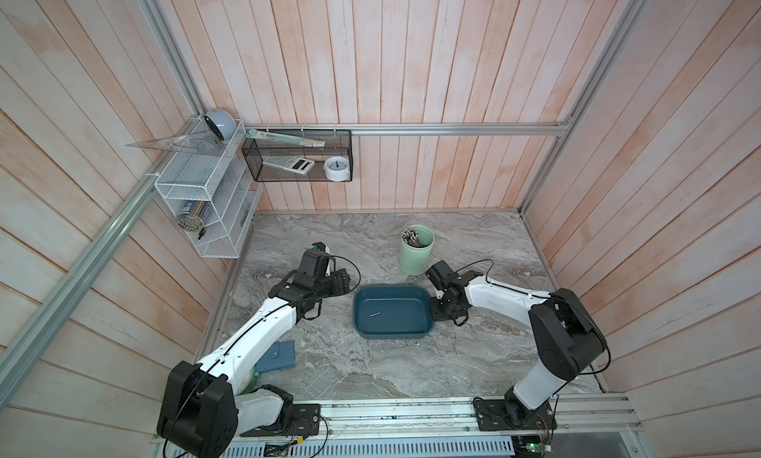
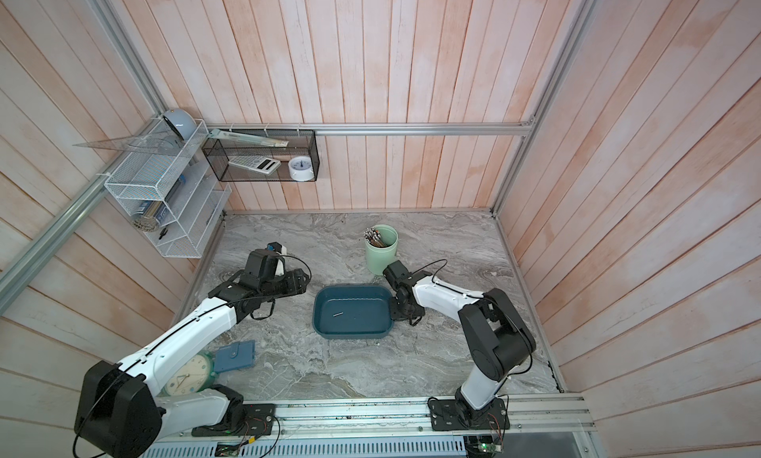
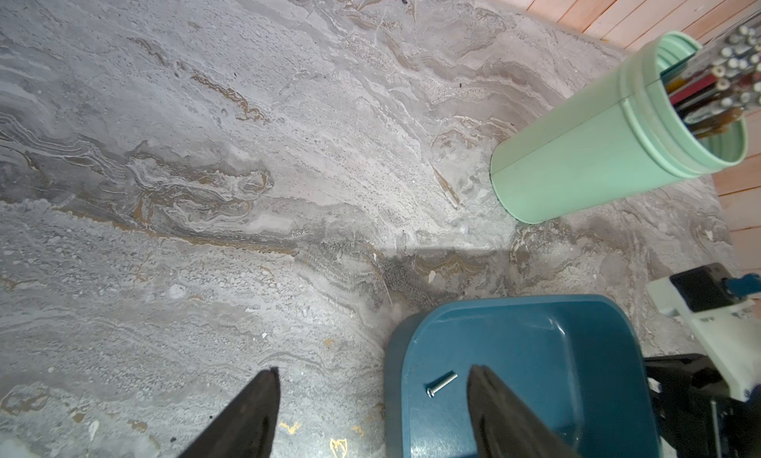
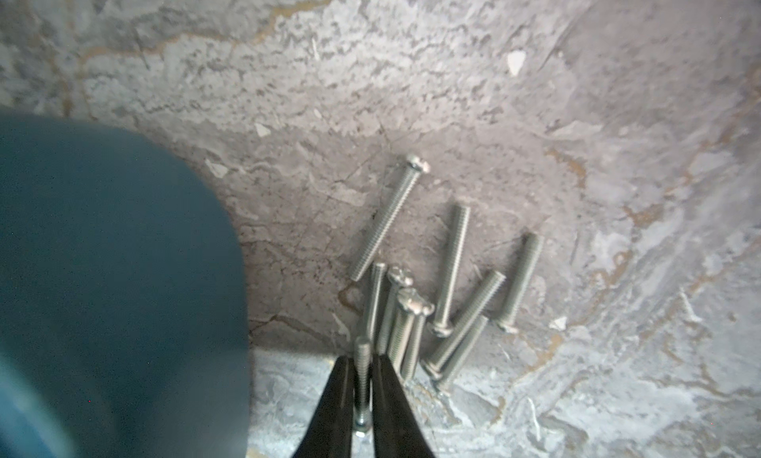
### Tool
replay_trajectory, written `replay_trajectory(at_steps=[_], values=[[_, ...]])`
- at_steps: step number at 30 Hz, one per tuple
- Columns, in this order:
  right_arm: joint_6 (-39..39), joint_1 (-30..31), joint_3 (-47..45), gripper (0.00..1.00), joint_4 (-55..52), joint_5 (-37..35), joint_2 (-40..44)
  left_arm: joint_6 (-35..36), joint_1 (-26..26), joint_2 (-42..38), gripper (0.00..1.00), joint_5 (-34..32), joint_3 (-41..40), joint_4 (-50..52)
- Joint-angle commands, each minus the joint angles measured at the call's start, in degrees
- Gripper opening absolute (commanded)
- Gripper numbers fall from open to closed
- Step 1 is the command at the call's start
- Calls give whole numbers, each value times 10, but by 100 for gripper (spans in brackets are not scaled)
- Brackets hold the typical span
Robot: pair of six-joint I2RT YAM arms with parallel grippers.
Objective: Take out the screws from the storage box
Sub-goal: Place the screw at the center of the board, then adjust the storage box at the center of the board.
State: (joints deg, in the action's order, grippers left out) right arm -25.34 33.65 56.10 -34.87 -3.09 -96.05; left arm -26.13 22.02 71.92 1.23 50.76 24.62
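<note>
Right claw (image 4: 363, 358), tips almost together, pinches one screw (image 4: 362, 345) at the edge of the screws (image 4: 452, 266) heaped on the surface (image 1: 350, 373) just right of the box (image 1: 403, 324); left claw (image 3: 372, 377), spread and empty, hovers at its far-left corner, lone screw (image 3: 441, 384) inside.

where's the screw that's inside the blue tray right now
In both top views the screw lies alone on the floor of the storage box, slightly left of the box's middle, nearer the left arm's side.
</note>
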Motion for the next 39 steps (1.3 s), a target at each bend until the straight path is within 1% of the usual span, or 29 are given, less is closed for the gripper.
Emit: replay_trajectory(at_steps=[1,11,13,17,23,25,27,29,32,39], values=[[1,-3,-5,18,-8,-5,-17,3,-3,4,77,1,0,-6],[4,-3,0,20,-16,-8,-21,3,-4,2,77,1,0,-5],[2,-3,0,20,-19,-9,-11,3,-3,2,77,0,0,-5],[0,-3,5,21,-32,-15,35,3,-4,2,77,0,0,-5],[-4,-11,10,30,-51,-34,120,3,-3,2,77,0,1,-5],[-7,-11,15,34,-53,-26,137,3,-4,2,77,1,1,-5],[-2,-11,22,41,-46,1,147,4,-4,2,77,0,1,-4],[-1,-11,31,46,-40,25,149,3,-3,2,77,0,1,-5],[-3,-11,41,52,-30,42,140,3,-4,2,77,0,2,-4],[-3,-9,66,58,-21,69,95,3,-4,1,77,0,1,-4]])
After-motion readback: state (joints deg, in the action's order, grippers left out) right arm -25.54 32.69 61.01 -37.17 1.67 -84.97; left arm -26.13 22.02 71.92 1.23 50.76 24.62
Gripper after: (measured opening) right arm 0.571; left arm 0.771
